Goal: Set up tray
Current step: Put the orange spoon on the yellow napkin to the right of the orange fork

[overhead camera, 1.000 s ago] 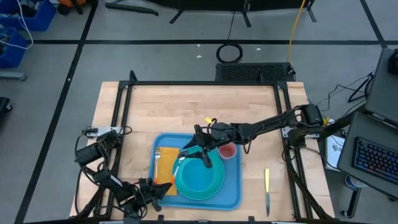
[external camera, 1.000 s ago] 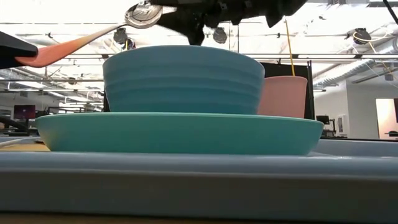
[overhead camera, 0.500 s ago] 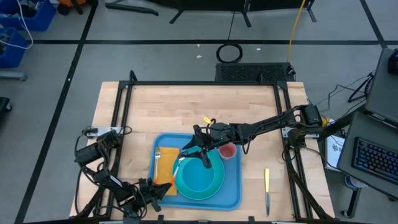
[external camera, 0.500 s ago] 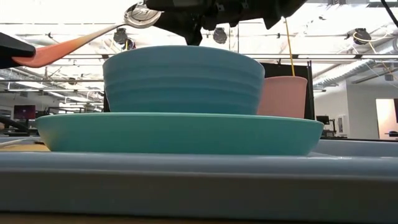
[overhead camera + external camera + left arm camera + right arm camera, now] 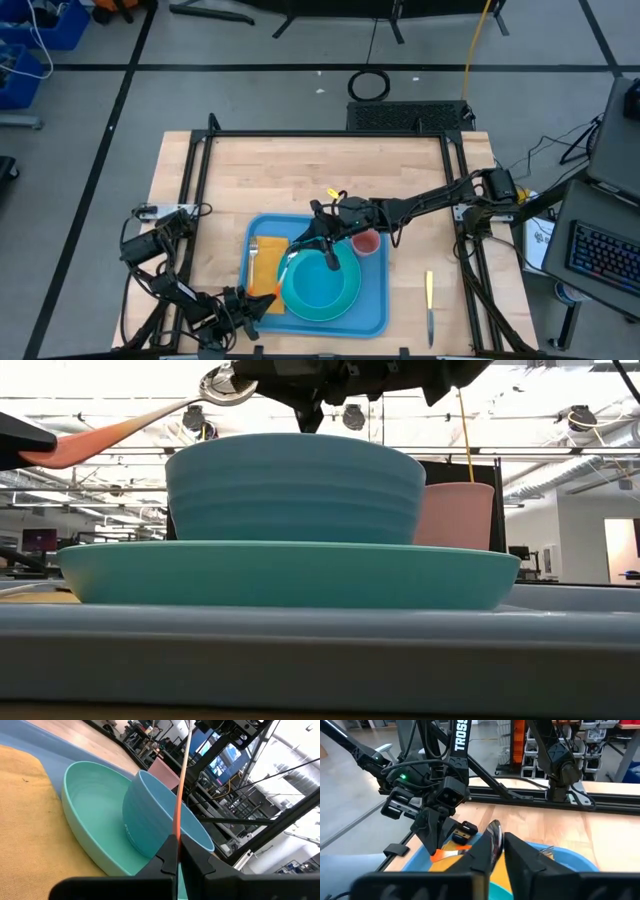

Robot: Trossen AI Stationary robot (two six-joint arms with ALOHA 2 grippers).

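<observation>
At frame centre, the right pincer [image 5: 493, 851] grips the spoon's [image 5: 130, 422] shiny metal bowl. The left pincer [image 5: 176, 854], clenched on its orange handle, sits lower left beside the smooth blue plastic tray [image 5: 375, 318].

blue tray [image 5: 375, 310], turquoise plate [image 5: 325, 295], orange napkin [image 5: 268, 300]

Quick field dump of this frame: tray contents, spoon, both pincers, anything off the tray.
tray: blue, on the wooden table
plate: turquoise, on tray
bowl: blue, on plate
cup: pink, on tray beside plate
napkin: orange, on tray beside plate, fork on it
spoon: orange handle, metal bowl end, raised above the dishes
left pincer: shut on spoon handle
right pincer: fingers either side of the spoon's metal end
knife: on table, off the tray
</observation>
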